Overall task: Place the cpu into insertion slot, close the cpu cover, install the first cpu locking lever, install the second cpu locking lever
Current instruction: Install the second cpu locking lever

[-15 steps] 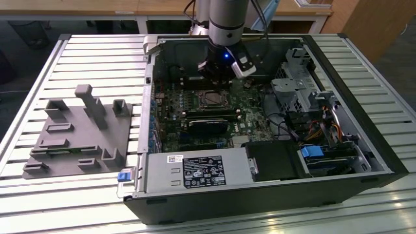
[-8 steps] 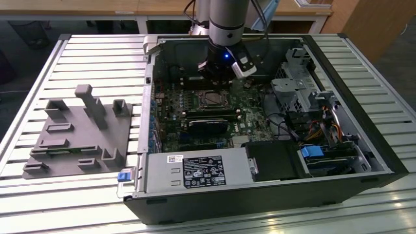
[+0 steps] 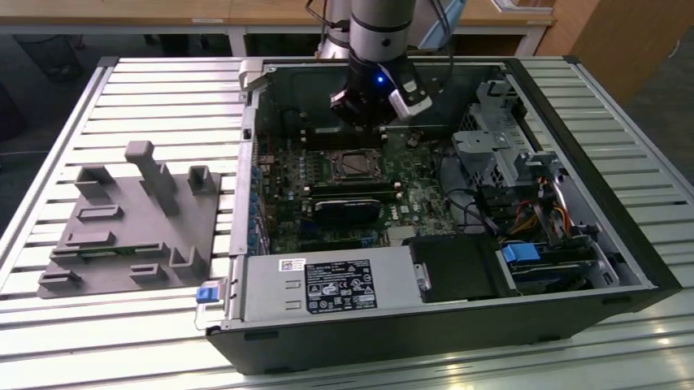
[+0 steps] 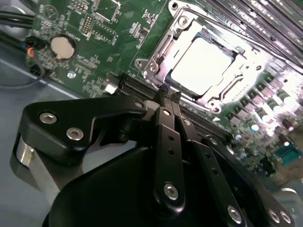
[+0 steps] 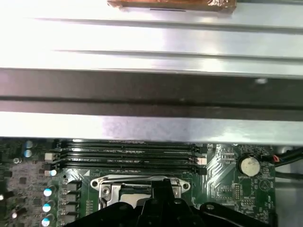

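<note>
The cpu [image 4: 202, 62], a pale square chip, lies in the insertion slot [image 4: 156, 66] on the green board. The silver cpu cover [image 4: 187, 21] frames it and looks flat around its edges. I cannot tell how the locking levers stand. My gripper [image 4: 168, 94] hangs just beside the socket's edge, its black fingers [image 4: 165, 137] pressed together with nothing between them. In the exterior view the gripper [image 3: 363, 122] hovers over the board just beyond the insertion slot [image 3: 353, 165]. The first wrist view shows the insertion slot [image 5: 135, 191] partly behind a finger [image 5: 163, 194].
The open computer case [image 3: 564, 146] lies on a slatted metal table [image 3: 162, 97]. Long black memory slots [image 5: 128, 153] run beside the socket, with a coin battery [image 5: 248, 165] nearby. A black heatsink [image 3: 349, 213], a power supply [image 3: 325, 286] and a grey fixture [image 3: 130, 219] also stand in view.
</note>
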Robot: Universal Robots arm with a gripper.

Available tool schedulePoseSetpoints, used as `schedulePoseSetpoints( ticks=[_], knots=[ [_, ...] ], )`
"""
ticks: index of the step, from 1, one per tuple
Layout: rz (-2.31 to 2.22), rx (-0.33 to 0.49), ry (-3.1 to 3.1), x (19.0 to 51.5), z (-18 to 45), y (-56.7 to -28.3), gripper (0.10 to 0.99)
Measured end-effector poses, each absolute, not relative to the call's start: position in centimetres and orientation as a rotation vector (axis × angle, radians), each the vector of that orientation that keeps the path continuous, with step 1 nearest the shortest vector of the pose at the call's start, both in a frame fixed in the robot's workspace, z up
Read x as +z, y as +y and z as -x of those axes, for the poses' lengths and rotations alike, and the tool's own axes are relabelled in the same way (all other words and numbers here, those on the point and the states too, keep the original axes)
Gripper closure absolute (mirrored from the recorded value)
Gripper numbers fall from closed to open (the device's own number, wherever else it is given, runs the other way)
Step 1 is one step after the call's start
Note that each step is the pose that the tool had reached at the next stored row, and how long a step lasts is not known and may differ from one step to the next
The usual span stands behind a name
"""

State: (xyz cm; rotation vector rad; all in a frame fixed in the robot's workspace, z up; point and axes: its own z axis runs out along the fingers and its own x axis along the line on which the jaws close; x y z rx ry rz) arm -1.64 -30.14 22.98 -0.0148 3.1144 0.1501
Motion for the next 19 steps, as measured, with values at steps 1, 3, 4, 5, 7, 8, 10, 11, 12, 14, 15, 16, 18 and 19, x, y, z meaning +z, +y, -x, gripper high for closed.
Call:
schedulePoseSetpoints(
  ticks=[1, 3, 4, 5, 7, 8, 10, 11, 12, 14, 15, 16, 18, 19],
  knots=[
    [0.015, 0.15, 3.115, 23.3, 1.6, -30.1, 0.965],
    [0.015, 0.15, 3.115, 23.6, 1.6, -30.2, 0.965],
    [0.015, 0.15, 3.114, 23.6, 1.6, -30.2, 0.965],
    [0.015, 0.15, 3.114, 23.6, 1.6, -30.3, 0.965],
    [0.015, 0.15, 3.115, 23.6, 1.6, -30.6, 0.965],
    [0.015, 0.15, 3.115, 23.6, 1.6, -30.7, 0.965],
    [0.015, 0.15, 3.114, 23.6, 1.6, -30.9, 0.965],
    [0.015, 0.15, 3.114, 23.6, 1.6, -31.0, 0.965],
    [0.015, 0.15, 3.115, 23.6, 1.6, -31.1, 0.965],
    [0.015, 0.15, 3.115, 23.6, 1.6, -31.4, 0.965],
    [0.015, 0.15, 3.115, 23.6, 1.6, -31.4, 0.965],
    [0.015, 0.15, 3.115, 23.6, 1.6, -31.5, 0.965],
    [0.015, 0.149, 3.115, 23.6, 1.6, -31.5, 0.965],
    [0.015, 0.149, 3.115, 23.8, 1.6, -31.5, 0.965]
  ],
)
